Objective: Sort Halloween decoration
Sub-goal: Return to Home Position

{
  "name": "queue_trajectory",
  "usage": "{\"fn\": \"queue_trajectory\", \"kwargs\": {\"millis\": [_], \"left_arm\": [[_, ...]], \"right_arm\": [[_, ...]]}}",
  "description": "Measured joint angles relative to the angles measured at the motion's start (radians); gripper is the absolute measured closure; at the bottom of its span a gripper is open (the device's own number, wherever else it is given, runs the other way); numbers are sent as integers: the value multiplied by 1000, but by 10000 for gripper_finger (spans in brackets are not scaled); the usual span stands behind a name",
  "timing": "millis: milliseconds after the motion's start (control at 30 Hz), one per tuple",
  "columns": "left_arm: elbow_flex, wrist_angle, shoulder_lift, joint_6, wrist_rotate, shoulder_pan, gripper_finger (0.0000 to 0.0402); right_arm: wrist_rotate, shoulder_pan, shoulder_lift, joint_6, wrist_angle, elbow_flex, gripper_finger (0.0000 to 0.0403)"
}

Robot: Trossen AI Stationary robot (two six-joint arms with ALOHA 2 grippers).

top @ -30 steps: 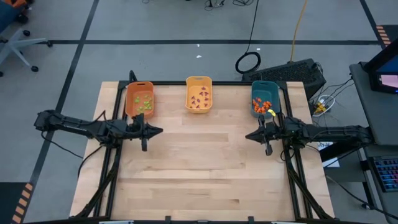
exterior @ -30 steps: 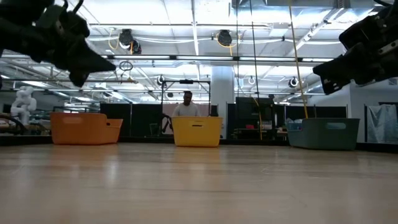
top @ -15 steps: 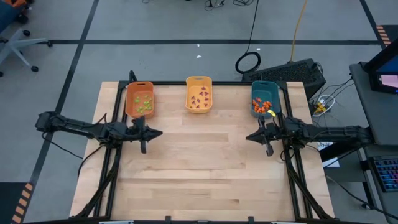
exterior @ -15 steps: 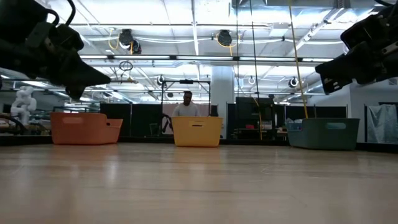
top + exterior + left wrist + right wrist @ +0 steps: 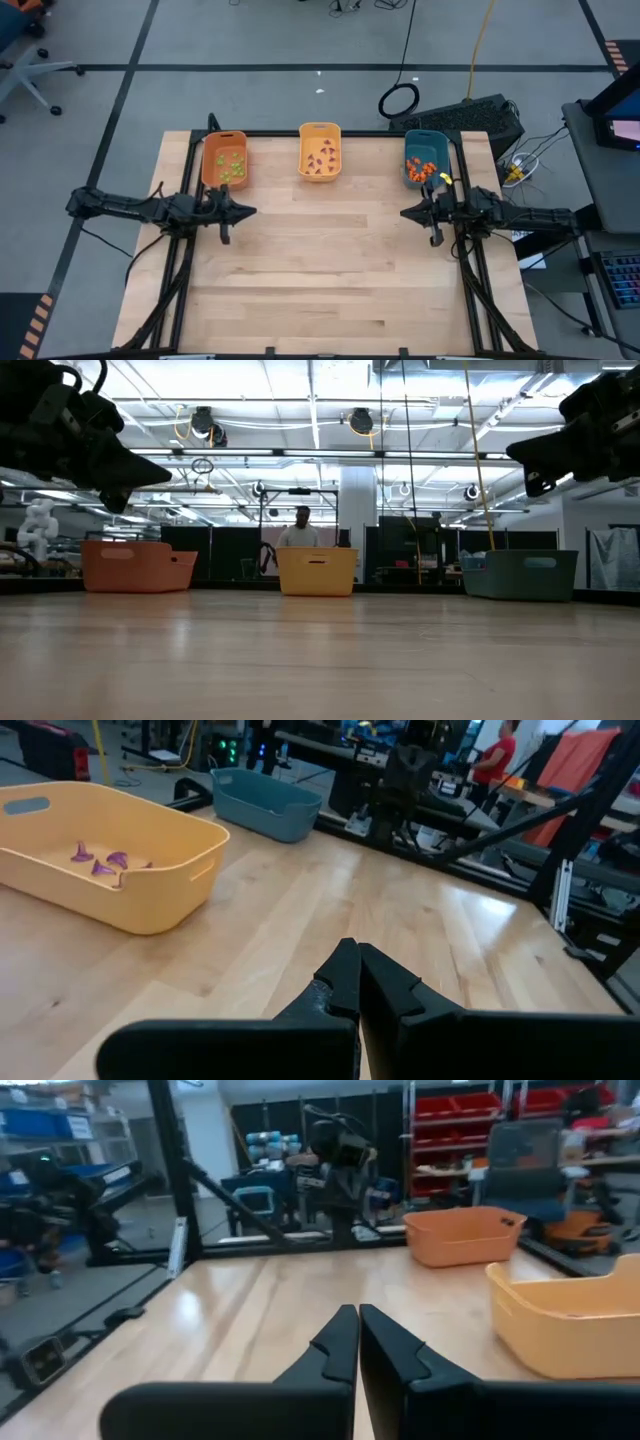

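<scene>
Left jaws and right jaws: clenched, empty, tips facing each other. Purple trinkets (image 5: 320,164) lie in the yellow bin (image 5: 303,150), beyond the gap between them. Their long axis cannot be told.

Orange bin (image 5: 224,134) holds green trinkets (image 5: 232,168); yellow bin (image 5: 320,126), purple trinkets (image 5: 320,160); teal bin (image 5: 425,133), orange trinkets (image 5: 425,168).

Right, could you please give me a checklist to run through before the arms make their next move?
1. Left gripper shut, nothing held: ok.
2. Right gripper shut, nothing held: ok.
3. Green trinkets lie in the orange bin: ok.
4. Purple trinkets lie in the yellow bin: ok.
5. Orange trinkets lie in the teal bin: ok.
6. No trinket loose on the table: ok in the high view.
</scene>
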Motion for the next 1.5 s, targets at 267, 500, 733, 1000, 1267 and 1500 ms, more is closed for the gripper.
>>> {"fn": "queue_trajectory", "kwargs": {"millis": [267,500,733,1000,1267,1500], "left_arm": [[0,-19,-75,33,-7,0,402],[-1,-23,-93,53,8,0,402],[-1,-27,-124,83,31,0,402],[-1,-30,-169,130,38,0,402],[-1,-30,-185,164,39,11,402],[-2,-33,-185,182,50,59,402]], "right_arm": [[19,0,-3,-10,-12,0,403],[7,0,3,12,-18,0,403],[-10,0,6,-19,-17,0,403],[-10,0,6,-26,-9,-1,403],[-10,0,6,-26,-3,-2,403],[-10,0,6,-26,3,-2,403]]}}
